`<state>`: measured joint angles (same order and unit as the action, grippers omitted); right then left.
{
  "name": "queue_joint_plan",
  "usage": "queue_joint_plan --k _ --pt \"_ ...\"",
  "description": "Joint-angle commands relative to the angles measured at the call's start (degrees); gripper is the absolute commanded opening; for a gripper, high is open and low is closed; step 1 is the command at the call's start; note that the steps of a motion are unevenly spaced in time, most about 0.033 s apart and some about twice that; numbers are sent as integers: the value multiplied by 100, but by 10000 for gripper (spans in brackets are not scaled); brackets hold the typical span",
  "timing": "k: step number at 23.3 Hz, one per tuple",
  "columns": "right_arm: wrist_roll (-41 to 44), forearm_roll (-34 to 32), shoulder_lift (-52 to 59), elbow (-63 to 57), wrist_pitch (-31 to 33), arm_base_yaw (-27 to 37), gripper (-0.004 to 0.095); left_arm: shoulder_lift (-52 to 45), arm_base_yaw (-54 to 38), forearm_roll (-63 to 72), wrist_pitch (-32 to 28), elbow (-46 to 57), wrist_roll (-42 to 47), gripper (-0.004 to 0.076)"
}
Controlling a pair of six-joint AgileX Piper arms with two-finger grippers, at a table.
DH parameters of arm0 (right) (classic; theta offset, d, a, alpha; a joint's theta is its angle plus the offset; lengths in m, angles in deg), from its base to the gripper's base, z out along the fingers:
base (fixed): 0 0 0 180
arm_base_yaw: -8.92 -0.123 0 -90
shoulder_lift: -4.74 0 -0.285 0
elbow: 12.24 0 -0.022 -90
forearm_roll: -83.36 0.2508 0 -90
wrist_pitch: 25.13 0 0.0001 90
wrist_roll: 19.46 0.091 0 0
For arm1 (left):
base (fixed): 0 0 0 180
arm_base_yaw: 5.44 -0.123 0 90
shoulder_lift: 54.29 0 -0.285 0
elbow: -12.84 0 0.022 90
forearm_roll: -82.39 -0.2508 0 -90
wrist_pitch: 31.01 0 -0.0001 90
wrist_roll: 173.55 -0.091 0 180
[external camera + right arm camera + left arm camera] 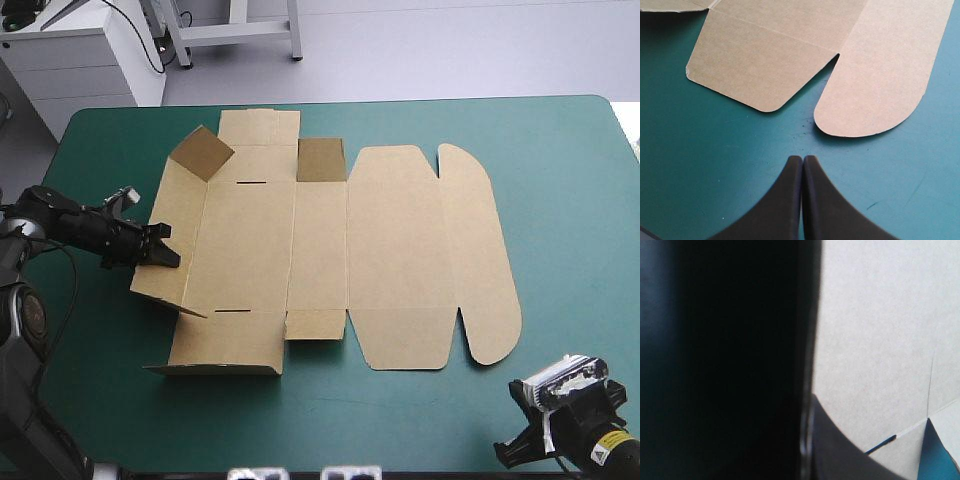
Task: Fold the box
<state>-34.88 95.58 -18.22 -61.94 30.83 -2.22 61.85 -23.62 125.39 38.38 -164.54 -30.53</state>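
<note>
I count one box [395,250], a single cut sheet of brown board, and two pincers of mine. My left pincer [166,249] is closed down almost fully on the box's end wall [172,215], the board's edge running between my black fingers, and that wall stands tilted up off the teal-green cover [560,200] while the rest of the sheet, ahead of this pincer, lies flat. Two small flaps [202,153] stand raised on the far side of the sheet, one just beside my left pincer's wall, the other [321,160] farther along. Two short slits [252,183] show in the panel next to that wall, one far and one near [231,311]. The box's long axis runs from my left pincer across toward my right, its rounded lid end pointing to the right. My right pincer [803,159] is closed, fingertips pressed together, with nothing in it; it sits over bare cover, and the lid's two rounded corners [860,117] lie just ahead of it, not touching.
</note>
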Motion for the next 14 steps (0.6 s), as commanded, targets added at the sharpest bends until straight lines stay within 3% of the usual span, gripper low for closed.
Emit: queue_joint_plan --k 1,7,11,14 --pt "-28 51 -54 124 -324 3 -20 -212 190 478 325 -121 -151 -8" --pt "-28 51 -54 124 -324 3 -20 -212 726 403 111 -381 -336 -8" --pt "-28 51 -54 124 -324 3 -20 -316 1480 -373 164 -1581 -212 -8" --pt "-28 51 -54 124 -324 3 -20 -318 2338 -1477 434 -3070 -29 -8"
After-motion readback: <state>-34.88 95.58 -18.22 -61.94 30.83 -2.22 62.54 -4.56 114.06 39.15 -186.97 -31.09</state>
